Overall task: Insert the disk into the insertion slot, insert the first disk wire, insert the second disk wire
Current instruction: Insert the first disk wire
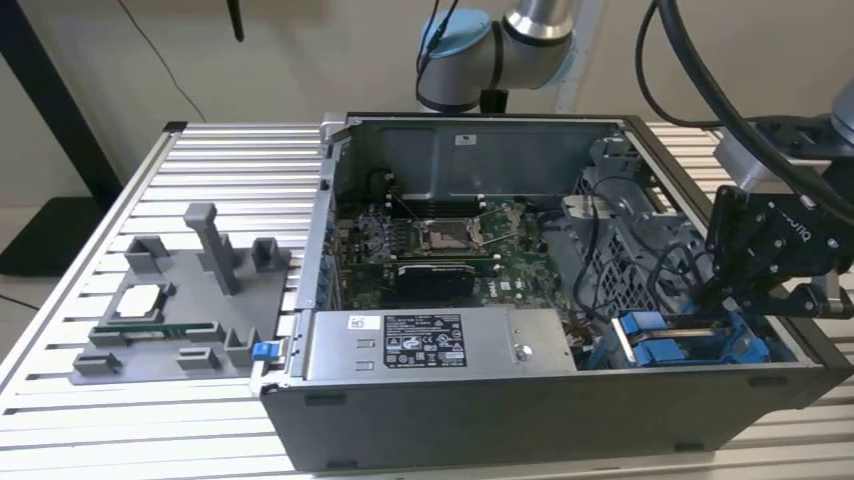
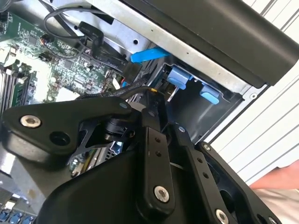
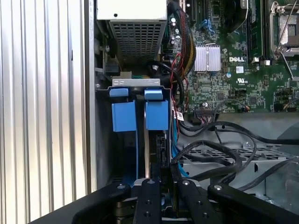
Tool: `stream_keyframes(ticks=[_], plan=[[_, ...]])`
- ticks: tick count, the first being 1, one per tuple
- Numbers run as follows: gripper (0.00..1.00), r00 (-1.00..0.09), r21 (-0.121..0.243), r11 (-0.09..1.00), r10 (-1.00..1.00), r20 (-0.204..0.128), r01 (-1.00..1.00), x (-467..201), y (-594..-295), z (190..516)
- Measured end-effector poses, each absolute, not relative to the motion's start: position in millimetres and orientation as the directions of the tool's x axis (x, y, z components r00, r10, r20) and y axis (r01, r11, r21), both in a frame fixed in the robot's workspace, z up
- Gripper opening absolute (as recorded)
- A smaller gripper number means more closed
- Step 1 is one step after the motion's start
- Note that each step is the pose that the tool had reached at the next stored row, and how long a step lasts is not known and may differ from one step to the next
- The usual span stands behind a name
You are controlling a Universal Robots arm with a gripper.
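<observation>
The gripper (image 3: 167, 184) hangs over the drive cage, which fills the end of the computer case (image 1: 534, 430) just beside the power-supply box (image 1: 427, 345). Its black fingers (image 3: 148, 200) are drawn close together and pinch a black plug (image 3: 163, 154). In the second wrist view a black cable (image 2: 117, 93) runs up to the fingertips. The plug is at the end of the disk (image 3: 156, 115) that lies away from the power-supply box; whether it is seated I cannot tell. The disk stands on edge inside the insertion slot (image 3: 135, 84), with its blue carrier end turned toward the power-supply box. A second blue carrier tab (image 3: 123, 115) sits just beside it in the neighbouring bay. Loose black wires (image 3: 219, 154) loop over perforated sheet metal next to the disk, on the side away from the case wall.

Beyond the power-supply box the motherboard (image 1: 441, 240) lies flat on the case floor, its processor socket (image 1: 445, 235) near the middle. Outside the case, past the end of the power-supply box that is far from the cage, a grey fixture tray (image 1: 187, 300) rests on the slatted metal table (image 1: 80, 420). Behind the case rises the arm's blue-capped joint (image 1: 461, 40)
</observation>
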State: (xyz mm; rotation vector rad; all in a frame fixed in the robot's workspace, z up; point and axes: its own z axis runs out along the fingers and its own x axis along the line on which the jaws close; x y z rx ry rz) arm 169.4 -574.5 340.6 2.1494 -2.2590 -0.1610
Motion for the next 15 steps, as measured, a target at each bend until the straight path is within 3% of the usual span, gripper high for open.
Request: stream_keyframes(ticks=[15], plan=[[0.00,-0.017,0.088,0.012,-0.998,-0.058,-0.996,170.7,-573.0,338.7]])
